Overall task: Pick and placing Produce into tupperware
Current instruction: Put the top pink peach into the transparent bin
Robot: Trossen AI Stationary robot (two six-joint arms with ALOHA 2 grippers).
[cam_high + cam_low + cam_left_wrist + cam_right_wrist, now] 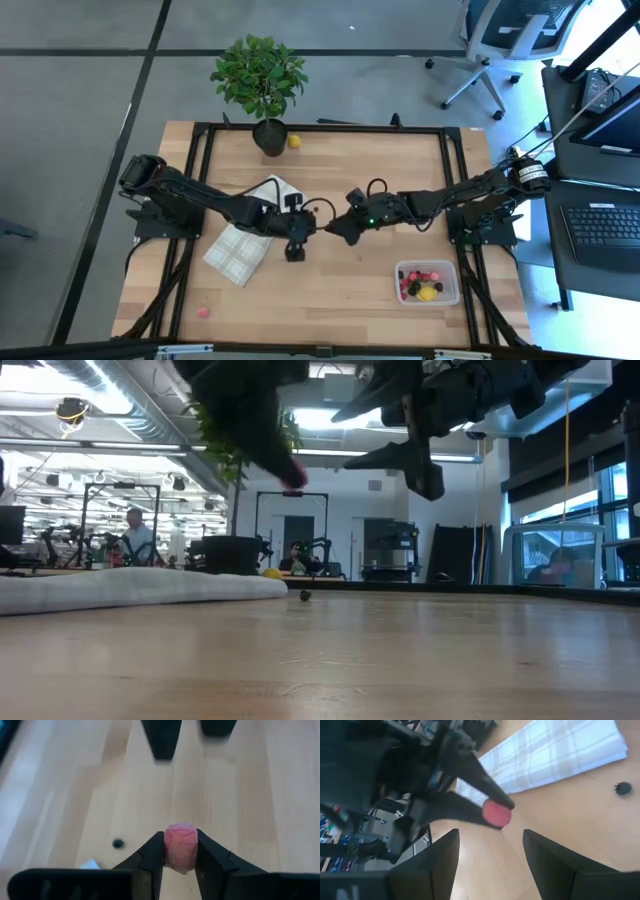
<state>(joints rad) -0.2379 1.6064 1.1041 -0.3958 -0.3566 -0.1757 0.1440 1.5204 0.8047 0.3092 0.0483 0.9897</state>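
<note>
My left gripper (295, 248) hangs over the table's middle, shut on a small pink piece of produce (181, 847). The same piece also shows in the right wrist view (496, 813). My right gripper (342, 228) stands open just to the right of it, facing it, with nothing between its fingers (437, 855). The clear tupperware (428, 283) rests on its base at the near right and holds red, dark and yellow pieces. Loose on the wood lie a dark berry (118, 843), a yellow piece (294, 141) and a pink piece (203, 312). My left gripper pinches the pink piece by its two opposite sides (169, 851) between the free ends of its two fingers. The fingers slant down toward the table. The piece is lifted clear of the wood.
A folded white-and-grey plaid cloth (245, 245) lies under the left arm. A green potted plant (260, 80) stands at the far edge. A black frame (455, 180) borders the table top. People and other rigs show in the room behind (135, 535).
</note>
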